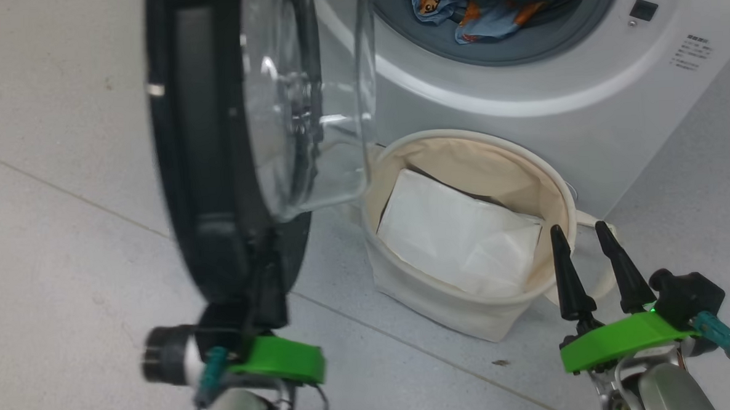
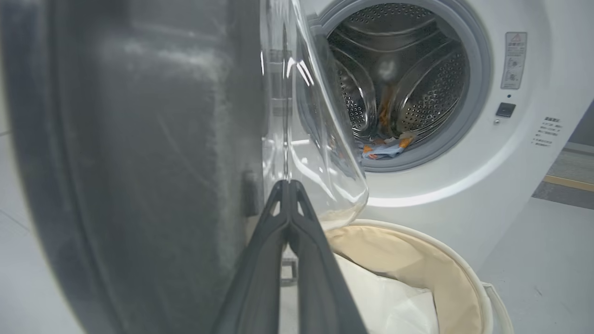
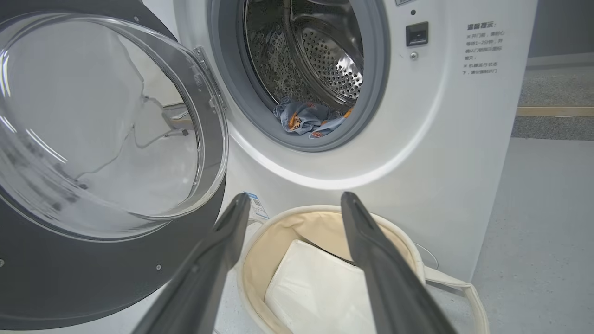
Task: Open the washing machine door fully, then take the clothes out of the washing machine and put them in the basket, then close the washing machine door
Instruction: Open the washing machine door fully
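L claw [image 2: 288, 185] shut at open door [image 1: 202, 144], wht sheet [image 1: 459, 238] in basket [image 1: 468, 314]

A pale grey floor [image 1: 65, 255] is seen, crossed by thin joint lines [image 1: 56, 187]. A small dark speck [image 1: 501, 363] is found on it. Further back, a tan strip [image 3: 554, 111] is laid between darker grey surfaces [image 3: 552, 127].

Door [image 1: 202, 144] open, blue clothes [image 1: 486, 15] in washing machine [image 1: 522, 130], cream basket [image 1: 443, 312] below
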{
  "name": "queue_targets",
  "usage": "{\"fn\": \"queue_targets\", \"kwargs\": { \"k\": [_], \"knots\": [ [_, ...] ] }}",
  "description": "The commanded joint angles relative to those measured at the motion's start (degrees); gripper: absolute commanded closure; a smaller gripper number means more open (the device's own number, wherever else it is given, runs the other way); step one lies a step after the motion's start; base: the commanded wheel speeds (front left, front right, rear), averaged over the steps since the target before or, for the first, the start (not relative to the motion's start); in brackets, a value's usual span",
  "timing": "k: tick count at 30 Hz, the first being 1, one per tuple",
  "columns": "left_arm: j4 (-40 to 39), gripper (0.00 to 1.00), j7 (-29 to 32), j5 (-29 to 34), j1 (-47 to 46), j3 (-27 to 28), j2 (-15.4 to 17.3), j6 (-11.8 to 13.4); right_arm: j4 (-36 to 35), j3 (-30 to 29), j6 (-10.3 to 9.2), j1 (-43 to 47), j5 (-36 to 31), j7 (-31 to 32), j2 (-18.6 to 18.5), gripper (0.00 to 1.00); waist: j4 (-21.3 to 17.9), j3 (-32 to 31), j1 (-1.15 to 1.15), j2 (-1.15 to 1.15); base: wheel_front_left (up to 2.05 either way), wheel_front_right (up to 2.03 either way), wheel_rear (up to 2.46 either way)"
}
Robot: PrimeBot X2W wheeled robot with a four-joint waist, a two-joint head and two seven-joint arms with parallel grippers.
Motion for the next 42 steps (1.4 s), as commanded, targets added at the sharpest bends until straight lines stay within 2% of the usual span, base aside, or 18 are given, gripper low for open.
{"fn": "queue_targets", "kwargs": {
  "k": [1, 9, 17, 21, 29, 42],
  "knots": [
    [-1.4, 1.0, -0.1, -0.5, -1.2, 3.5, 2.1, 7.0, -1.6, 1.4, 0.01, -0.3, -0.1, -0.7, 0.1, 0.0, -0.2, 0.2, 0.0, 0.0, 0.0, 0.0, 0.0],
    [-0.1, 1.0, 0.3, -4.9, -0.9, 14.7, 8.5, 9.7, -2.0, 1.2, 0.01, -0.6, -0.8, -0.7, 0.1, 0.0, -1.3, 2.5, 0.0, 0.0, 0.0, 0.0, 0.0],
    [-0.2, 1.0, -0.7, -9.6, 0.5, 25.7, 12.1, 10.3, -2.9, 0.1, 0.01, -1.2, -2.6, -0.7, 0.1, 0.0, -2.2, 6.3, 0.0, 0.0, 0.0, 0.0, 0.0],
    [0.1, 1.0, -1.0, -10.6, -0.4, 29.3, 12.5, 8.9, -3.7, -0.9, 0.01, -1.9, -3.9, -0.7, 0.1, 0.0, -2.4, 8.9, 0.0, 0.0, 0.0, 0.0, 0.0],
    [2.2, 1.0, -1.2, -10.1, -3.2, 31.9, 12.1, 6.6, -4.9, -1.6, 0.01, -2.7, -4.5, -0.7, -0.6, 0.0, -2.5, 11.8, 0.0, 0.0, 0.0, 0.0, 0.0],
    [4.0, 1.0, -1.2, -6.0, -5.3, 37.4, 9.3, 2.5, -5.9, -2.1, 0.01, -3.5, -4.3, -0.7, -1.2, 0.0, -3.1, 13.7, 0.0, 0.0, 0.0, 0.0, 0.0]
  ]
}}
